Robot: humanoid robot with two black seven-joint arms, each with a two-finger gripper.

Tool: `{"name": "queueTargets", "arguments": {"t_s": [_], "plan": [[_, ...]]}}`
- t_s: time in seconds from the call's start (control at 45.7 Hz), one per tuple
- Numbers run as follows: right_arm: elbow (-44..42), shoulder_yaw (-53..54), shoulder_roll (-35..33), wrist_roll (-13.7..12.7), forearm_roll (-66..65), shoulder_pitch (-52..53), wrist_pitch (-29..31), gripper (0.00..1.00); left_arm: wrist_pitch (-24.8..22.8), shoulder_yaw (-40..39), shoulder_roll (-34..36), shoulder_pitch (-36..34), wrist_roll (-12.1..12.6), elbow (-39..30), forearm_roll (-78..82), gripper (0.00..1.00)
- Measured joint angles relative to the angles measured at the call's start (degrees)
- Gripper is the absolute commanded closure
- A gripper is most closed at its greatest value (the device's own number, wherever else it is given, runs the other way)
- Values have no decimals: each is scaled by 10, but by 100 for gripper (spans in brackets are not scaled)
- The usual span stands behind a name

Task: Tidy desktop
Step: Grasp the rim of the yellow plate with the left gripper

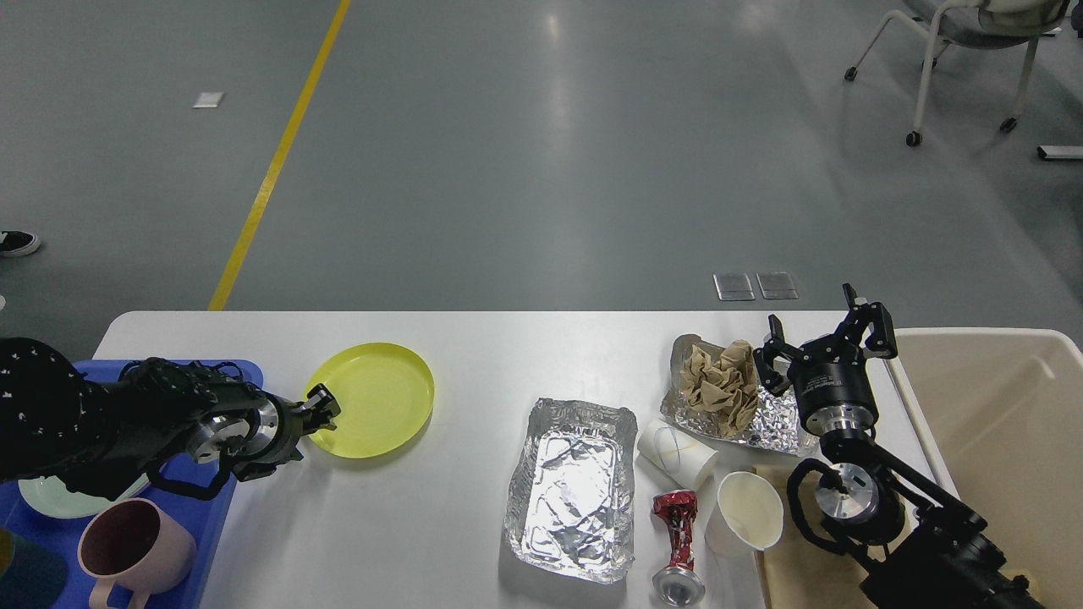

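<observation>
The white desktop (pixel 406 533) holds a yellow plate (pixel 372 397) at the left. My left gripper (pixel 323 406) is at the plate's left rim; it is small and dark, so I cannot tell how its fingers stand. A crumpled foil tray (pixel 574 486) lies in the middle. A foil sheet (pixel 774 423) with crumpled brown paper (pixel 719 385) lies at the right. My right gripper (pixel 816 326) is open and empty, just right of the brown paper.
A blue tray (pixel 211 507) at the left edge holds a mint plate (pixel 51 499) and a pink mug (pixel 127 550). Two white paper cups (pixel 677 452) (pixel 749 507) and a crushed red can (pixel 677 541) lie near the front. A cream bin (pixel 998 423) stands at the right.
</observation>
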Motion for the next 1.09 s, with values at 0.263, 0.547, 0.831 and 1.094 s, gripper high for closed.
{"name": "queueTargets", "arguments": {"t_s": [0.263, 0.547, 0.831, 1.094], "plan": [[0, 0, 0, 0, 0, 0, 0, 0, 0, -18, -1, 11, 2, 7, -1, 66], [0, 0, 0, 0, 0, 0, 0, 0, -8, -22, 0, 14, 2, 7, -4, 81], [0, 0, 0, 0, 0, 0, 0, 0, -13, -25, 3, 14, 3, 6, -10, 95], [0, 0, 0, 0, 0, 0, 0, 0, -22, -26, 4, 15, 3, 2, -15, 100]]}}
